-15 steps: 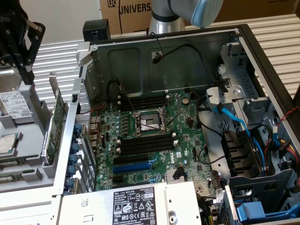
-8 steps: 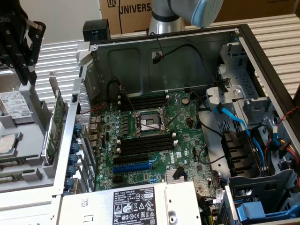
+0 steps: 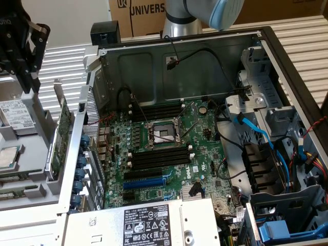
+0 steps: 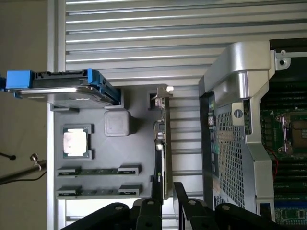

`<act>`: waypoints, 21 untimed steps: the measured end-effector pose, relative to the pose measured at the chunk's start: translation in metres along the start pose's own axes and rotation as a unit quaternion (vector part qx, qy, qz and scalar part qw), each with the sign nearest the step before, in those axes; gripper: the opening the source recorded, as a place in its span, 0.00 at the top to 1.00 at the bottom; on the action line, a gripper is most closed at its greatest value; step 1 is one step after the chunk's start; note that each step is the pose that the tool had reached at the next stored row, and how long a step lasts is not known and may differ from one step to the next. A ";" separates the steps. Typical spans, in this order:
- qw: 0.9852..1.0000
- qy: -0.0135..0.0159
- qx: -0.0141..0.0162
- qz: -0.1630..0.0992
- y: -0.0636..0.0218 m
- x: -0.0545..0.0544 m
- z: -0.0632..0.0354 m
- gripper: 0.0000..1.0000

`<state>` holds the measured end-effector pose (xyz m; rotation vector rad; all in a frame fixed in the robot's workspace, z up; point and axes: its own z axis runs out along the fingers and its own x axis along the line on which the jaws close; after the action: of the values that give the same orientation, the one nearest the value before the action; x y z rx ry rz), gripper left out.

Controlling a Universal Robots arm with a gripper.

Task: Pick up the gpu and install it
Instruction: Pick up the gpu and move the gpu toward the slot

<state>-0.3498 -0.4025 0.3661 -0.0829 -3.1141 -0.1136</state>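
Note:
The gpu (image 3: 62, 134) stands on edge in a grey holder tray (image 3: 36, 169) at the exterior view's left, just outside the open computer case (image 3: 92, 128). In the wrist view the gpu (image 4: 163, 148) appears edge-on, a thin green board with its silver bracket end (image 4: 163, 92) farthest from me. My black gripper (image 3: 28, 82) hangs above the tray, apart from the card. Its two fingers (image 4: 154, 208) are open, and the gap of the gripper (image 4: 168, 199) lines up roughly with the card's near end. Nothing is held.
The tray also holds a hard drive in a blue caddy (image 4: 57, 88), a CPU (image 4: 76, 142) and memory sticks (image 4: 98, 170). Inside the case lies the large green motherboard (image 3: 164, 148) with blue and black slots (image 3: 146, 180), cables and drive bays to the exterior view's right, and a power supply (image 3: 148, 223) in front.

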 end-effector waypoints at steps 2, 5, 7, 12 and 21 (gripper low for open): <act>1.000 0.000 0.000 0.000 0.0000 0.000 0.0002 0.67; 1.000 0.000 0.000 0.000 -0.0001 0.000 0.0009 0.67; 1.000 0.000 0.000 0.000 -0.0003 0.000 0.0029 0.67; 1.000 0.000 0.000 0.000 -0.0012 0.000 0.0113 0.67; 1.000 0.000 0.000 0.000 -0.0101 0.001 0.0180 0.67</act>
<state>-0.3520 -0.4112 0.3474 -0.0828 -3.1141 -0.1139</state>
